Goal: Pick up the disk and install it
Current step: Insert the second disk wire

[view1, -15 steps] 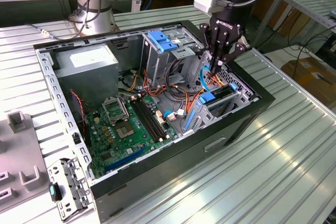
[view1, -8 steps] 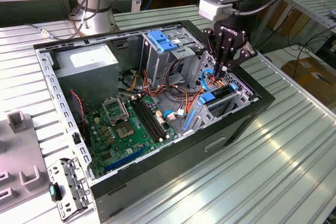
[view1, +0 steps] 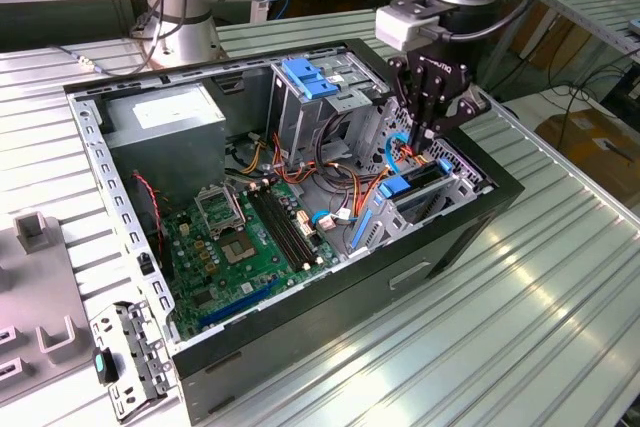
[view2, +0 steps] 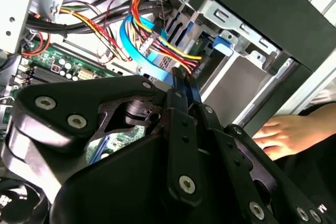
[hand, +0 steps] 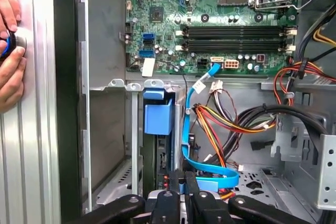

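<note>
Hovering hand (view1: pixel 425 135) closed above seated disk (view1: pixel 412 187)

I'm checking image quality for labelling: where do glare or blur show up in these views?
Exterior view: glare streaks on the ribbed metal table. Second wrist view: the gripper looms dark, the hand soft. First wrist view: motherboard evenly lit, crisp.

A green circuit board (hand: pixel 210 19) sits above a blue cable (hand: pixel 191 129), coloured wires (hand: pixel 231 124) and a hand (hand: pixel 9 51).
</note>
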